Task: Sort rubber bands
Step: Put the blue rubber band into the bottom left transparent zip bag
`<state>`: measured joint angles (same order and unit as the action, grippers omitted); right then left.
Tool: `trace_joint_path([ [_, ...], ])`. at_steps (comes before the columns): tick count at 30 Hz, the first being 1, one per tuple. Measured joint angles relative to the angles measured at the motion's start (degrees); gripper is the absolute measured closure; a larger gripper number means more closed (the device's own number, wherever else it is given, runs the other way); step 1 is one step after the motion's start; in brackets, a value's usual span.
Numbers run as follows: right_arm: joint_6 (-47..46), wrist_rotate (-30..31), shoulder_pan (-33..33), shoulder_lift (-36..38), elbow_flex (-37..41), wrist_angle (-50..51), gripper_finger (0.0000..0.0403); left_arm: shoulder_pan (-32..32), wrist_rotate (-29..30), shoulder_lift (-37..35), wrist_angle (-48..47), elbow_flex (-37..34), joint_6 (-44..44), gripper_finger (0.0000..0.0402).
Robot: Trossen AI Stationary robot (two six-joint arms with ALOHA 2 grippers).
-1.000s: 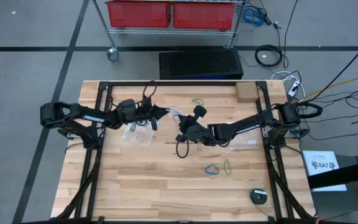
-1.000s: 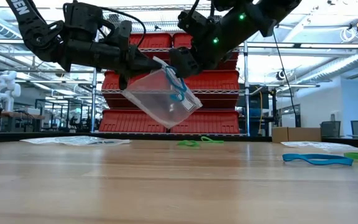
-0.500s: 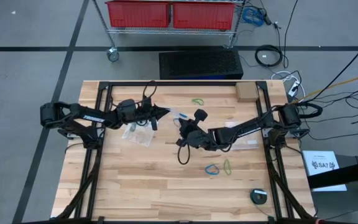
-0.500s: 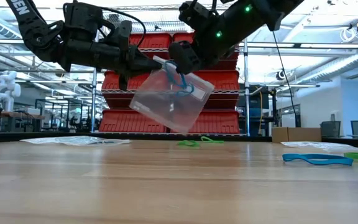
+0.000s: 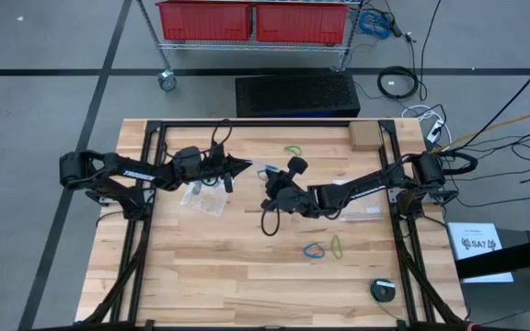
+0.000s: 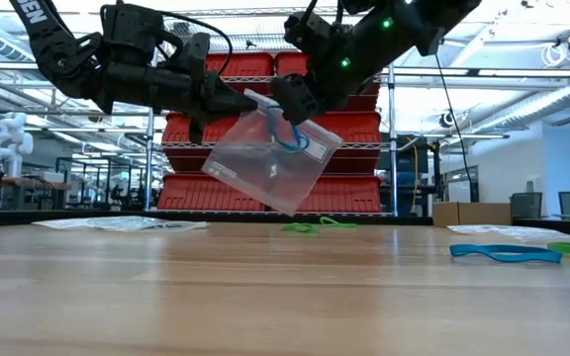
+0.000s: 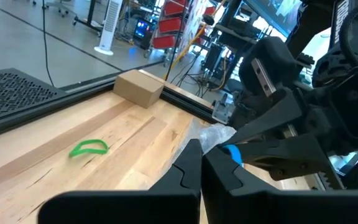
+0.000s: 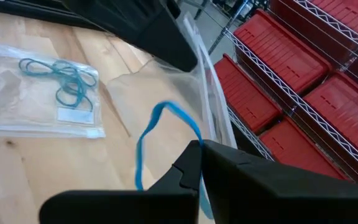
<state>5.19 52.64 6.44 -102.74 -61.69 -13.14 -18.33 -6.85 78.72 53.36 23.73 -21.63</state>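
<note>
Blue rubber band (image 8: 160, 134) in right hand (image 5: 270, 178)

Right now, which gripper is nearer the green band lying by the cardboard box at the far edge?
Right, narrowly. The right gripper hangs at table centre, just short of the green band. The left gripper, pinching the clear bag, sits farther to its side.

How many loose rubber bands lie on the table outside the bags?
3: a green rubber band near the far edge; a blue rubber band and a yellow-green rubber band side by side toward the front. Arms may hide others.
</note>
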Motion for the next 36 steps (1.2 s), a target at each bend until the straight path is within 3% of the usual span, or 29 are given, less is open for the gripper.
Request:
trace_joint_path([
  [12,3.38,2.23,1.53,0.24,-2.25,0.89,0.0403,-0.01,0.00,0.00,-0.11,0.00,0.02,0.0400],
  [25,-1.99,-0.56,-1.75,0.24,-2.23,7.38,0.0403,-0.02,0.00,0.00,-0.13,0.00,0.02,0.0400],
  [36,-2.93,-12.88,-7.15,0.24,-2.21,4.28,0.0403,0.00,-0.24,0.00,-0.35,0.00,1.03,0.0400],
])
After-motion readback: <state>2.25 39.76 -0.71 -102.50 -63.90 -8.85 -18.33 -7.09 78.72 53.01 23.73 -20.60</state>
